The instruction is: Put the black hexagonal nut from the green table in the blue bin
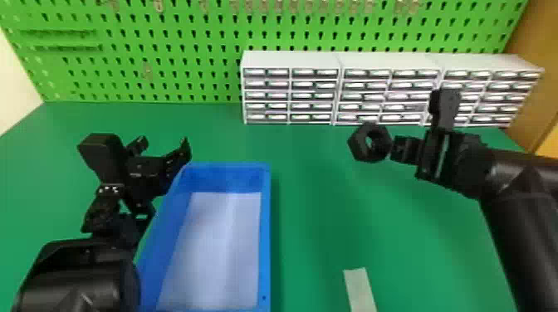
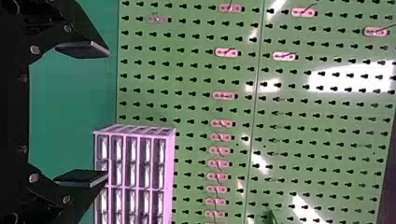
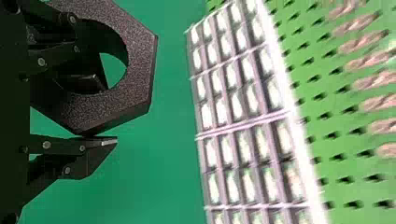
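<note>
A green table is carrying a blue bin, near which the left pincer is hanging open, while the right pincer is gripping the nut by one side above the table, to the bin's right.

- My left arm hides a bit of the blue bin.
- My right arm blocks some drawers; I can't tell what's inside them.
- The head view's edge cuts off the pale strip.
- In the right wrist view, the black nut is cut off, and my right tool hides some.
</note>
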